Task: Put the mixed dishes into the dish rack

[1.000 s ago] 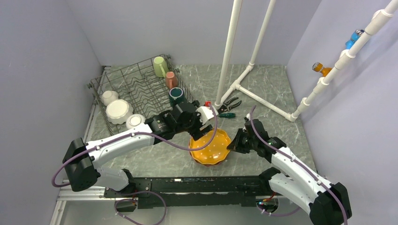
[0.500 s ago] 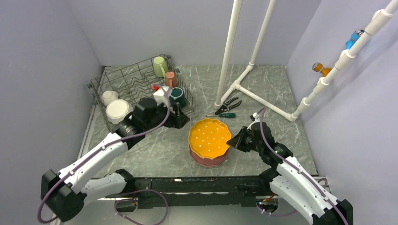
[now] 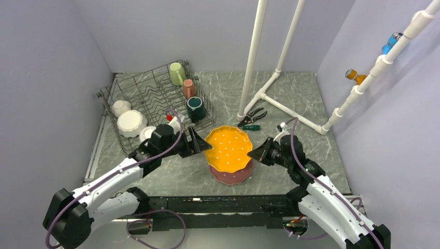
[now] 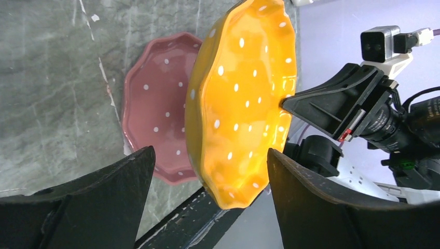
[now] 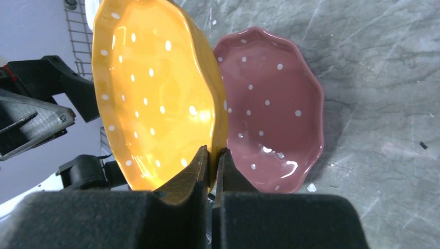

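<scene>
Right wrist: right gripper (image 5: 211, 155) pinches orange plate (image 5: 155, 93); left gripper (image 4: 210, 151) gapes

Black-handled pliers (image 3: 252, 115) and a green screwdriver (image 3: 251, 127) lie beside the white pipe frame (image 3: 253, 52).

The raised plate (image 3: 228, 149) sits between left pincer (image 3: 204, 146) and right pincer (image 3: 253, 153), above a second plate (image 3: 233, 176) on the tabletop (image 3: 176, 171). The dish rack (image 3: 140, 88) stands behind, leftward.
</scene>
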Robot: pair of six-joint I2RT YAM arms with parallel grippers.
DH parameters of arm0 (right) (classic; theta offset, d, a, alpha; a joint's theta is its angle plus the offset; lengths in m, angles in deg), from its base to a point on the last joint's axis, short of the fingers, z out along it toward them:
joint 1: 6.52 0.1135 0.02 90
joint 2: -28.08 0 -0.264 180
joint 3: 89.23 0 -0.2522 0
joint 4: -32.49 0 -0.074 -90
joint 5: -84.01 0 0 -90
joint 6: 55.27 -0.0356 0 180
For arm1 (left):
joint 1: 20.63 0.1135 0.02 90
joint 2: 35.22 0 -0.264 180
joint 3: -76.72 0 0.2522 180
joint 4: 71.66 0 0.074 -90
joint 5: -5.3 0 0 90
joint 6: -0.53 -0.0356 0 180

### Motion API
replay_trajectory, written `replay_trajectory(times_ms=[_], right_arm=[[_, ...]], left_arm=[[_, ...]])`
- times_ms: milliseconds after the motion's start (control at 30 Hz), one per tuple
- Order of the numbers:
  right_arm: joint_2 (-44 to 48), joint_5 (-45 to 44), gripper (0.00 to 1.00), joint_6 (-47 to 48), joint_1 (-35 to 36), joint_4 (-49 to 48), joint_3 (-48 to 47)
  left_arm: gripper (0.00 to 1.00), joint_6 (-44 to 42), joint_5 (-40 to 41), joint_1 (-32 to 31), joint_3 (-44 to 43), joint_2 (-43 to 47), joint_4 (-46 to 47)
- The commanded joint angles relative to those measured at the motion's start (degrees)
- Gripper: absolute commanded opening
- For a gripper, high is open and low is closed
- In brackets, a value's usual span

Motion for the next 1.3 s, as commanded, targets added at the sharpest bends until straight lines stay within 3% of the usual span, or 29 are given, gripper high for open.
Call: replay_trajectory(times_ms=[0,300,533,700,867,967,1100,1167,1267], right_arm=[[1.71,4.80,0.00,-2.96,-0.17,-12.74,-1.47],[2.63,5.90,0.00,-3.22,-0.18,-13.56,-0.86],[2.58,5.94,0.00,-3.89,-0.22,-13.51,-1.08],[1.49,5.77,0.00,-4.14,-0.24,-13.22,-0.96],[-0.23,6.12,0.00,-4.23,-0.24,-12.90,-1.87],[-1.11,6.29,0.00,-4.19,-0.27,-12.81,-2.34],[-2.03,6.60,0.00,-4.45,-0.21,-12.89,-2.86],[-2.07,6.52,0.00,-4.66,-0.23,-13.00,-2.82],[-1.77,6.18,0.00,-4.79,-0.25,-12.91,-2.70]], left_arm=[[0.83,3.57,-2.17,-0.17,0.35,-0.98,6.81],[0.76,3.26,-2.04,-2.13,-0.64,-3.99,7.77],[0.93,-0.86,3.66,-3.32,-2.29,-1.84,0.02],[0.99,-6.91,14.31,-3.43,-5.97,1.79,-14.54],[0.99,-25.49,26.55,-6.31,-11.86,5.79,-20.44],[0.99,-43.27,31.03,-15.65,-16.90,5.54,-20.46],[0.99,-61.62,30.90,-24.73,-23.54,1.91,-24.47],[0.99,-63.20,33.26,-27.03,-25.52,-0.24,-25.22],[0.99,-54.48,40.20,-26.73,-27.42,-1.80,-25.08]])
